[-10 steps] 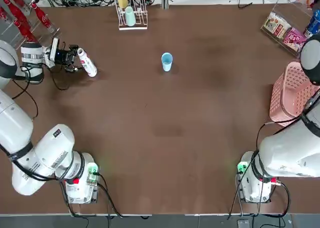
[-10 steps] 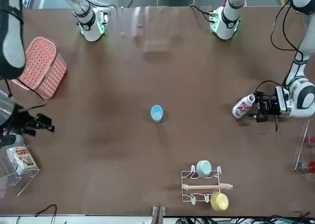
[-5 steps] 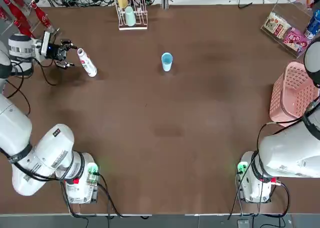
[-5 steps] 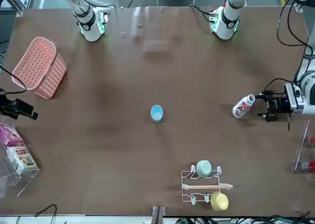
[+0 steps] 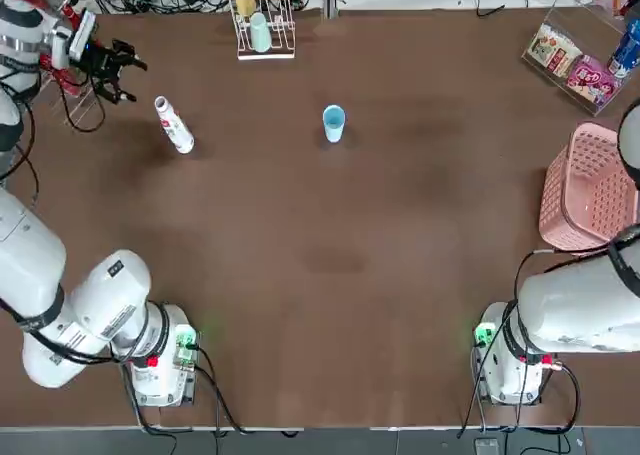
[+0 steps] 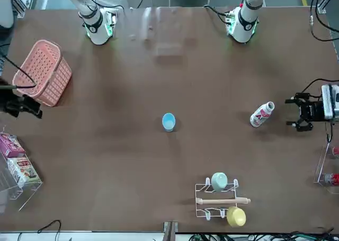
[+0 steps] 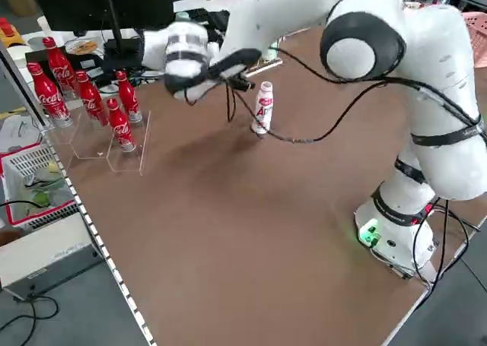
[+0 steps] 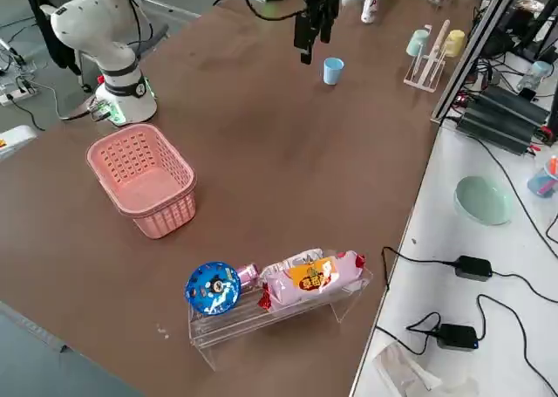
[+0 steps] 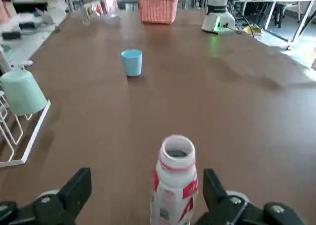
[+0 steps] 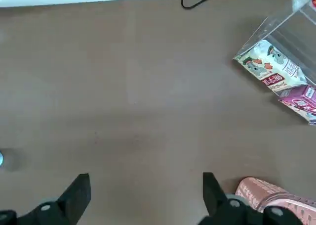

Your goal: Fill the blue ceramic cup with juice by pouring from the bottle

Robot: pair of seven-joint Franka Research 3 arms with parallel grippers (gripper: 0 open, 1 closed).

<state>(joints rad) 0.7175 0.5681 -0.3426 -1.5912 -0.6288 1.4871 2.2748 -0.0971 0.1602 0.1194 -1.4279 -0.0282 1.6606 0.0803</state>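
Brown and wide, the surface (image 5: 330,275) carries the small blue ceramic cup (image 5: 334,122) near its middle, standing upright with its mouth up, so juice can go in from above. I cannot tell if there is juice in it. The white plastic bottle with the red label (image 5: 174,125) stands on its own over on the robot's left side, well apart from the cup, with no cap on its open top in the left wrist view. The left pincer (image 5: 113,71) hangs near the bottle, not touching it, with its fingers spread wide and holding nothing. It faces the bottle, so the gap would fit around the bottle's body. This could be just before a grab or just after setting the bottle down. The right pincer (image 8: 310,22) hangs high on the other side, also spread wide and empty, out of the way.
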